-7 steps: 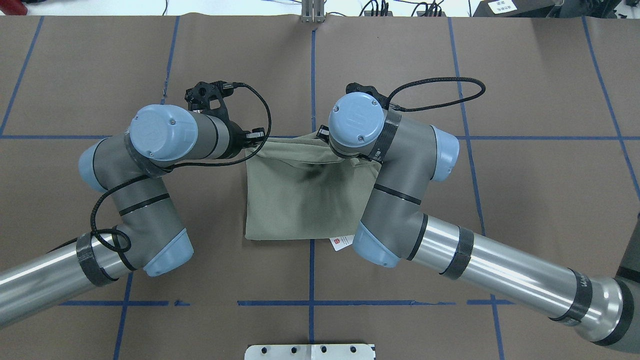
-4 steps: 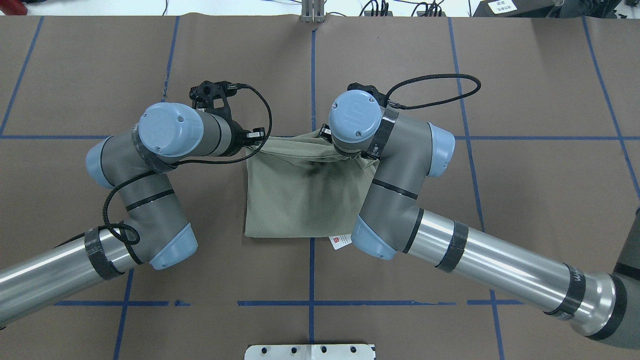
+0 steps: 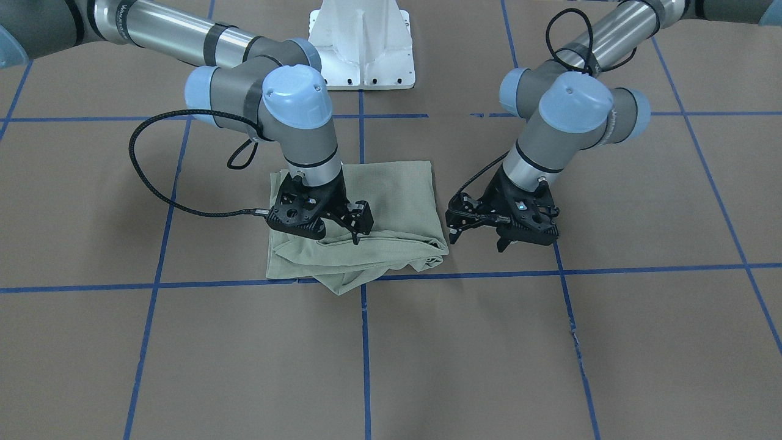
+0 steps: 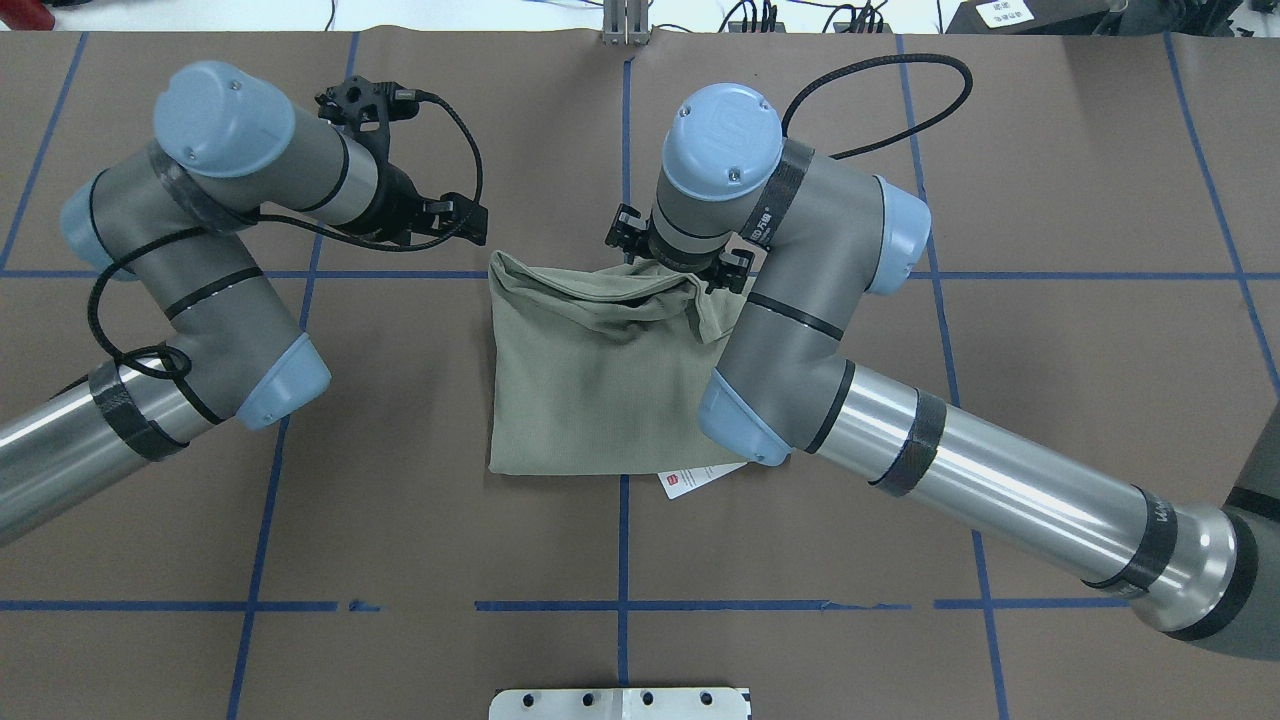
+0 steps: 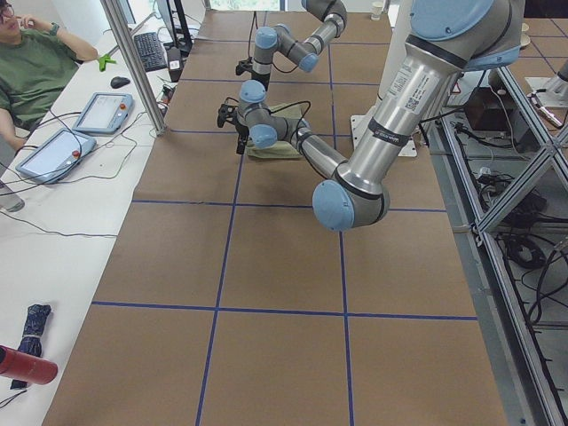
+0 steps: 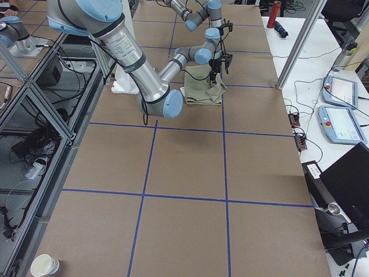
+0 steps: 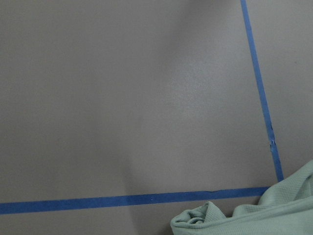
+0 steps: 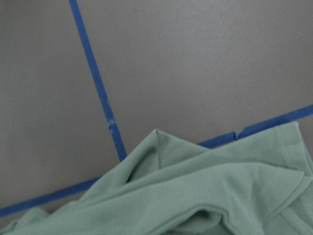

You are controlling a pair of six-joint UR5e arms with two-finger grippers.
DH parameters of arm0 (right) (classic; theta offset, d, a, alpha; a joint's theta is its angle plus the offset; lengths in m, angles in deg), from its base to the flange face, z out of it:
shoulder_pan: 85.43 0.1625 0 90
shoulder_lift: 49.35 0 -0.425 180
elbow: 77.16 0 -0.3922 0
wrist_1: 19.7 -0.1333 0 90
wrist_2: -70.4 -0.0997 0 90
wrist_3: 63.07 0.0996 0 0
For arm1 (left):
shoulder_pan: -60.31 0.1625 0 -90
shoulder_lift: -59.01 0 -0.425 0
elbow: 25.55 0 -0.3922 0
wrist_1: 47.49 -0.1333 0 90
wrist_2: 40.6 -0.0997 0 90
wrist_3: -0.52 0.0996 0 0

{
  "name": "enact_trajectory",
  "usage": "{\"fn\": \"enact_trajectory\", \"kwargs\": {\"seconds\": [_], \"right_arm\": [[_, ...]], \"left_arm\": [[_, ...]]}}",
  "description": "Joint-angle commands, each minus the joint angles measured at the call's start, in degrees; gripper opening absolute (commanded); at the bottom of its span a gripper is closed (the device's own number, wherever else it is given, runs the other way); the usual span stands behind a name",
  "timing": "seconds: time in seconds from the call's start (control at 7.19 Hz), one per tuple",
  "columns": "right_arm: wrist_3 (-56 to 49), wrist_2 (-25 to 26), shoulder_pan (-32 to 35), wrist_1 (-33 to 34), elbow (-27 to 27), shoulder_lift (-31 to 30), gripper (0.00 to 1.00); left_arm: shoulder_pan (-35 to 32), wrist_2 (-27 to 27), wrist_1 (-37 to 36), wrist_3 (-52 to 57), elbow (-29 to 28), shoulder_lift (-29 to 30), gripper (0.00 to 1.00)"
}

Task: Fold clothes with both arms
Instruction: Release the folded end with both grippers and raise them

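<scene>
Left end effector (image 3: 476, 240) spread wide, empty, just beside shirt (image 3: 397, 195); right end effector (image 3: 339, 235) likewise spread, empty, over its rumpled edge.

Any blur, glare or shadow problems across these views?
Right wrist view: soft overall, weave of the shirt smeared. Left wrist view: sharper, a faint shadow band across the table paper. Overhead: glare streak along the silver tube of the right arm.

table (image 4: 400, 470): brown cover, blue tape grid (image 4: 700, 606) | white pedestal base (image 3: 361, 49) | seated operator (image 5: 31, 75) | paper cup (image 6: 45, 265)
</scene>
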Motion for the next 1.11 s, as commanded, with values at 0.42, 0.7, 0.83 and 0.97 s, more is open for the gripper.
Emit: {"fn": "enact_trajectory", "kwargs": {"seconds": [0.42, 0.7, 0.83, 0.97], "right_arm": [[-10.33, 13.28, -8.07, 0.49, 3.45, -1.00, 1.00], [-12.28, 13.72, -3.76, 0.32, 6.53, -0.65, 1.00], [-13.16, 15.03, -1.13, -0.03, 8.02, -0.48, 1.00], [-17.60, 15.21, 2.81, -0.03, 10.21, -0.48, 1.00]], "left_arm": [[-0.98, 1.51, 0.05, 1.06, 0.07, -0.69, 1.00], [-0.98, 1.42, 0.05, 0.62, 1.13, -0.78, 1.00], [-0.98, 1.42, -0.04, 0.45, 1.48, -0.87, 1.00], [-0.89, 1.42, -0.04, 0.36, 1.48, -0.87, 1.00]]}}
